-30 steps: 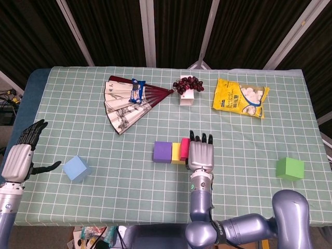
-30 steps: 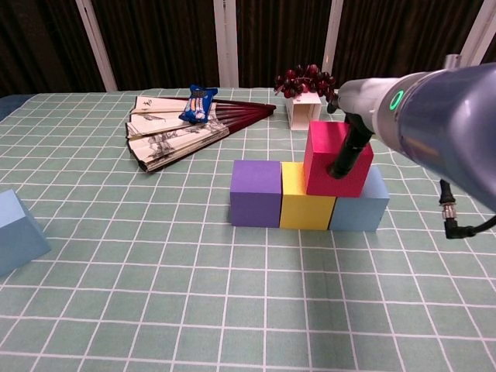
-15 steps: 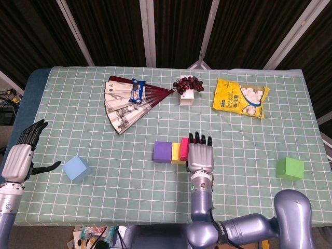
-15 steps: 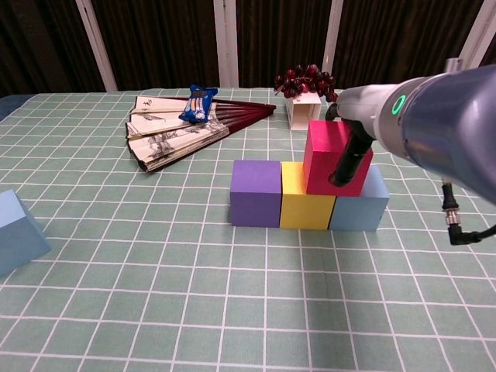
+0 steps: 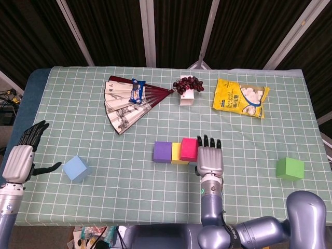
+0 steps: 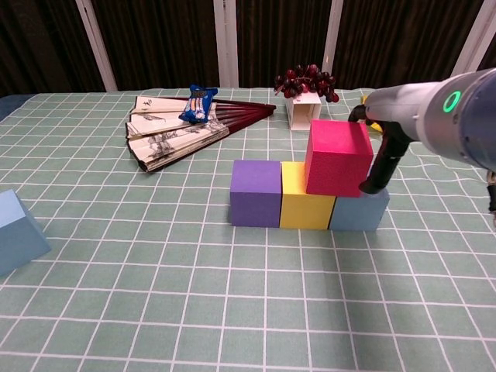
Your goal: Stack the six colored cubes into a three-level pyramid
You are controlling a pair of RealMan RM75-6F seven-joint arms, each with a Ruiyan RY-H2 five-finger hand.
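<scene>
A purple cube point(image 6: 256, 193), a yellow cube point(image 6: 298, 208) and a blue cube point(image 6: 360, 211) stand in a row. A red cube point(image 6: 337, 157) sits on top, across the yellow and blue ones. My right hand point(image 5: 209, 160) hovers just right of the red cube with its fingers point(image 6: 381, 164) extended, holding nothing. A light blue cube point(image 5: 75, 168) lies at the left, with my left hand point(image 5: 21, 161) beside it, fingers spread and empty. A green cube point(image 5: 289, 168) sits far right.
A folding fan point(image 5: 129, 98) with a blue packet on it, a white box with dark grapes point(image 5: 188, 87) and a yellow snack bag point(image 5: 240, 97) lie along the back of the checked table point(image 5: 129, 181).
My right hand has let go of the red cube and shifted right, off it. The red cube stays on the yellow and blue cubes. The left hand has barely moved.
</scene>
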